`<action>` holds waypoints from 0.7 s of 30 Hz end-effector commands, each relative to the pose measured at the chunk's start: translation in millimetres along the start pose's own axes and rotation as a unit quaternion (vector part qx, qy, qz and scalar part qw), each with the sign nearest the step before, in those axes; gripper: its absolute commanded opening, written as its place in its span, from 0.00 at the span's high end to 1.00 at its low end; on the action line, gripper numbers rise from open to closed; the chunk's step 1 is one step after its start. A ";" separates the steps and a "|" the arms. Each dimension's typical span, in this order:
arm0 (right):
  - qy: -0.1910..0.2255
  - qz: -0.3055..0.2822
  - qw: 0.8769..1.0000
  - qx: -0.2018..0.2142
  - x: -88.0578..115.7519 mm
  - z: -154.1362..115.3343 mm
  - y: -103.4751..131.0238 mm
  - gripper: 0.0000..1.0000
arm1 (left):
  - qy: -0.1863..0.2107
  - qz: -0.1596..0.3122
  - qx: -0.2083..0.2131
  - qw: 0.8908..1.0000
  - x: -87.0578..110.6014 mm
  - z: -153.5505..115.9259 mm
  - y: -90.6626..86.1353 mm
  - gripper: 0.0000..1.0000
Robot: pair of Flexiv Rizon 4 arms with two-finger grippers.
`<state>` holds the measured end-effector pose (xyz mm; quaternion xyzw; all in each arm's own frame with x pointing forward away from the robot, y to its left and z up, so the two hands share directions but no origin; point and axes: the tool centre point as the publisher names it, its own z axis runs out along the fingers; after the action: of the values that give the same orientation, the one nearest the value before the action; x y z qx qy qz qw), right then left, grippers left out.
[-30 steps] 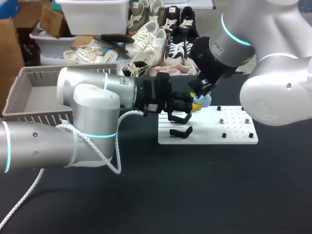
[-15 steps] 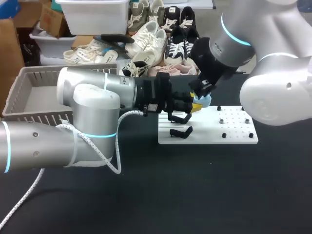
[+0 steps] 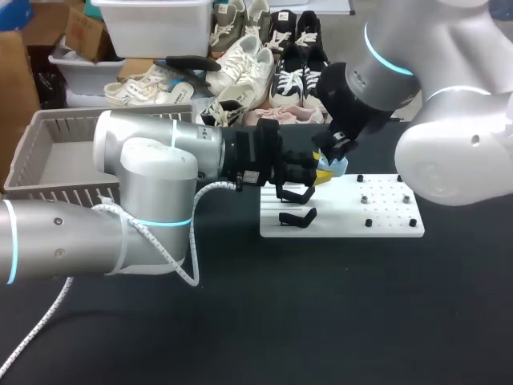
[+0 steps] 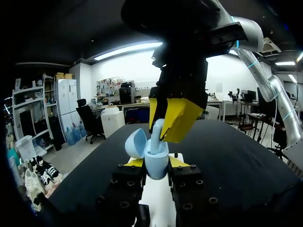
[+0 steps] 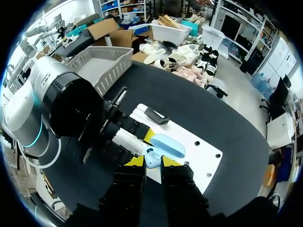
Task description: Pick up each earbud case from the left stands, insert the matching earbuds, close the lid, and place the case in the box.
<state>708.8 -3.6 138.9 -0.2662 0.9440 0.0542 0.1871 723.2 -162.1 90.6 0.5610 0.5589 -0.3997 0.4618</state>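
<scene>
Comparing with a second ago, almost nothing differs: both arms sit in the same places over the white board (image 3: 385, 228), and only the right gripper (image 3: 335, 149) stands a touch further toward its own side.

One light blue earbud case (image 4: 156, 166) is in view. It is upright with its lid swung open, clamped between the narrow-set fingers of the left gripper (image 4: 156, 163), above the board's left part. One earbud (image 4: 156, 134) shows, its stem pinched between the yellow tips of the right gripper from above and its lower end down inside the case. From the right wrist, the case's open lid (image 5: 168, 145) lies just ahead of that gripper's tips.

Two black stands rest on the board: one (image 3: 293, 193) just under the left gripper, the other (image 3: 297, 216) nearer the front edge. One grey basket (image 3: 48, 128) stands on the black bench (image 3: 321, 321), well apart to the left of the board.
</scene>
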 end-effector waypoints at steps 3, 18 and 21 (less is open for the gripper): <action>-0.001 0.004 1.000 0.004 3.0 -1.5 0.3 1.00 | -0.001 0.001 -0.003 1.000 0.0 -0.1 -1.4 1.00; 0.000 0.000 1.000 0.002 -2.0 1.2 3.6 1.00 | -0.001 0.001 -0.003 1.000 0.0 -0.1 -1.4 1.00; 0.001 0.000 1.000 0.002 -2.4 2.4 3.3 1.00 | -0.001 0.001 -0.003 1.000 0.0 -0.1 -1.4 1.00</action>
<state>709.4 -0.3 138.5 -0.2665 0.9440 0.0534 0.1873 723.3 -162.0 90.7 0.5610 0.5589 -0.3996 0.4618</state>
